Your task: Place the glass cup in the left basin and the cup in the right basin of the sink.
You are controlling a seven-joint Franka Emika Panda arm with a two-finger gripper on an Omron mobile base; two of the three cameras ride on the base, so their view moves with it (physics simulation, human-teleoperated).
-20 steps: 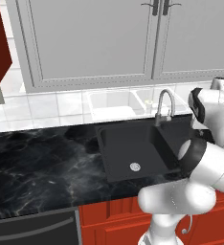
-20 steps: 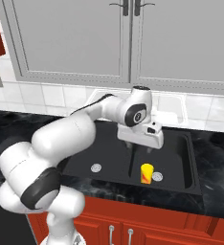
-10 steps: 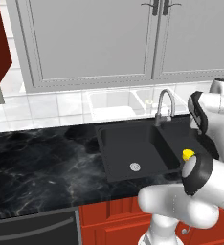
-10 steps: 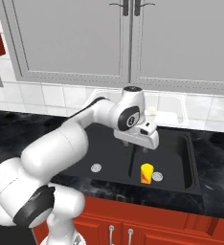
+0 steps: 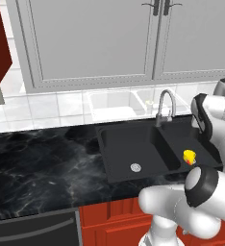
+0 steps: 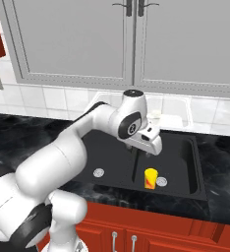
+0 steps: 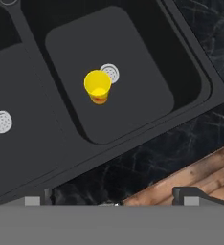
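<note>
The yellow cup point(image 7: 98, 87) stands upright in the narrower right basin point(image 7: 142, 91) of the black sink point(image 6: 198, 194), beside its silver drain point(image 7: 109, 72); it also shows as cup point(image 6: 150, 178) and cup point(image 5: 189, 157). The wider left basin point(image 5: 129, 149) holds nothing but its drain point(image 5: 135, 167). My gripper point(image 6: 147, 149) hangs open and empty above the sink's divider, well above the cup; in the hand view the gripper point(image 7: 113, 198) has the cup ahead of it. A small pale shape point(image 6: 154, 114), seemingly a reflection in the wall tiles, shows behind the sink.
A curved chrome faucet point(image 5: 165, 104) rises at the sink's back edge. Black marble counter point(image 5: 42, 163) runs to the left of the sink. Grey wall cabinets point(image 6: 131, 44) hang above, red cabinet fronts point(image 6: 151, 231) lie below the counter.
The arm's elbow has swung lower and forward, uncovering the yellow cup in the left base view. The hand stays over the sink, open. The cup has not moved.
</note>
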